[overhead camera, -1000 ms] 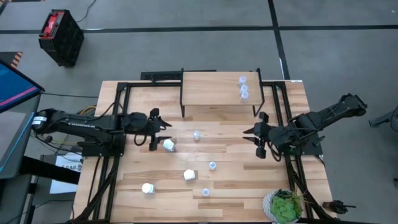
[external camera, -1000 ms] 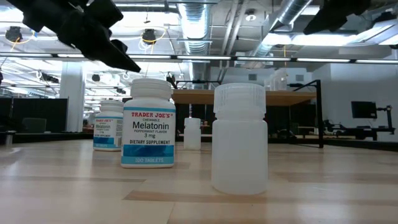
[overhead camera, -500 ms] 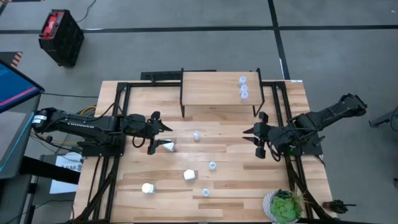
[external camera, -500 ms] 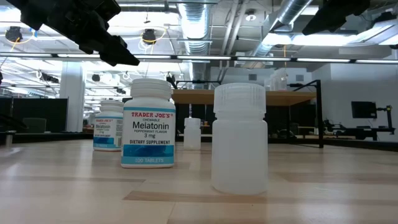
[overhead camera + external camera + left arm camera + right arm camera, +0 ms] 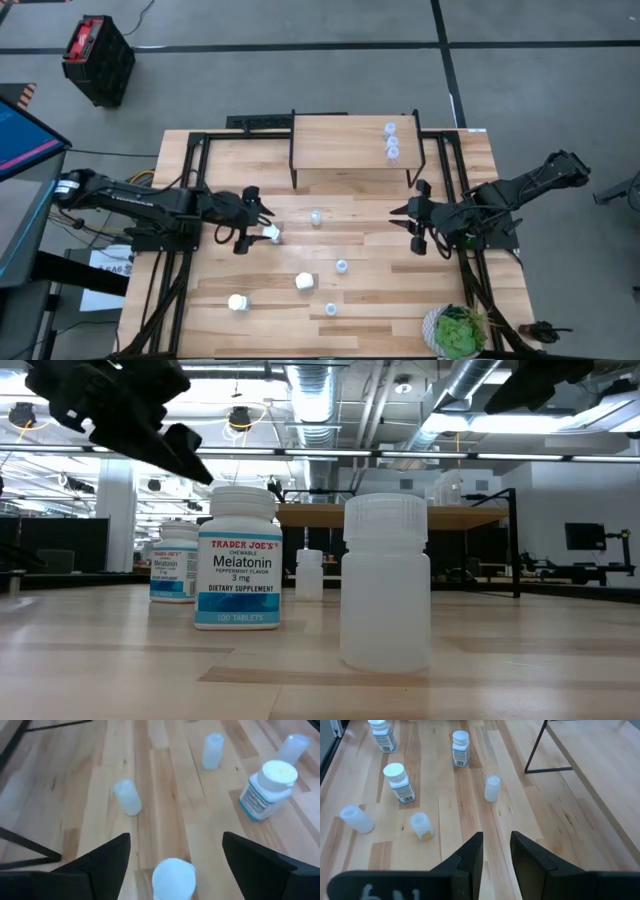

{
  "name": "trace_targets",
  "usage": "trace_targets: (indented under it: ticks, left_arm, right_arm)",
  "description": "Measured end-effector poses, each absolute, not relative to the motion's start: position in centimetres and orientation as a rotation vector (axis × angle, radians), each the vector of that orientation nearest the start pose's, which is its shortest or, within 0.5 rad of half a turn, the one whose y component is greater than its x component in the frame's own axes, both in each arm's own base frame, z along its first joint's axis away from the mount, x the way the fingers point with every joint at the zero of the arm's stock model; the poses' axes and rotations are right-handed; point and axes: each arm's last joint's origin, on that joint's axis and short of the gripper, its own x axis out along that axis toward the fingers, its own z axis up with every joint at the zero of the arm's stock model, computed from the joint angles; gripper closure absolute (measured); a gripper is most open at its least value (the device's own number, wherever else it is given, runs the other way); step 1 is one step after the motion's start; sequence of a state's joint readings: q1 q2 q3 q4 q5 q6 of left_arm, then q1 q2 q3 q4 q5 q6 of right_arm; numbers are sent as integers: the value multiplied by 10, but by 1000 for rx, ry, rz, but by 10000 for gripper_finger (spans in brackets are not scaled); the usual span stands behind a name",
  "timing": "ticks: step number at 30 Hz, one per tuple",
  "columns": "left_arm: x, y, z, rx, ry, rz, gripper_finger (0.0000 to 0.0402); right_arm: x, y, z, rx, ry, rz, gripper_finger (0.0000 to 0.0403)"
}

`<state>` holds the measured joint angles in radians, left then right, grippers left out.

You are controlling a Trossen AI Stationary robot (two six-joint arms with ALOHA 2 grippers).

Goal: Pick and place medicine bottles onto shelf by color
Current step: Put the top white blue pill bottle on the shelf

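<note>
My left gripper [image 5: 256,218] is open over the table's left middle. Its fingers stand on either side of a white medicine bottle [image 5: 271,234], whose cap shows low between them in the left wrist view [image 5: 173,877]; they do not touch it. Two more white bottles [image 5: 304,282] [image 5: 237,302] and three translucent ones [image 5: 316,216] [image 5: 341,266] [image 5: 330,309] stand on the table. Translucent bottles [image 5: 391,140] stand on the right end of the shelf [image 5: 345,145]. My right gripper [image 5: 400,211] is partly open and waits at the right.
A green plant [image 5: 458,332] stands at the near right corner. The shelf's black legs [image 5: 293,175] [image 5: 410,172] stand at the far middle. In the low view a labelled white bottle [image 5: 238,560] and a translucent one [image 5: 386,585] stand nearest the near edge.
My left gripper has turned a little toward the table's near edge, coming round onto the white bottle beside it, and has stayed open. The bottles have not moved.
</note>
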<state>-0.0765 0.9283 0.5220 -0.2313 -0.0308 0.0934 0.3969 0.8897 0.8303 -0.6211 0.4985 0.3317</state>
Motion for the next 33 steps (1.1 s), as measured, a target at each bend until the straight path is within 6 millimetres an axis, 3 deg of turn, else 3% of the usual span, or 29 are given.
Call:
trace_targets:
  ticks: [14, 25, 33]
  left_arm:
    - [209, -17, 173, 137, 869, -90, 95]
    - [225, -19, 145, 118, 951, -116, 95]
    - [231, -20, 139, 108, 932, -147, 95]
  right_arm:
    - [166, 55, 295, 25, 590, -197, 282]
    - [166, 54, 295, 22, 596, -198, 282]
    - [166, 54, 295, 21, 597, -198, 282]
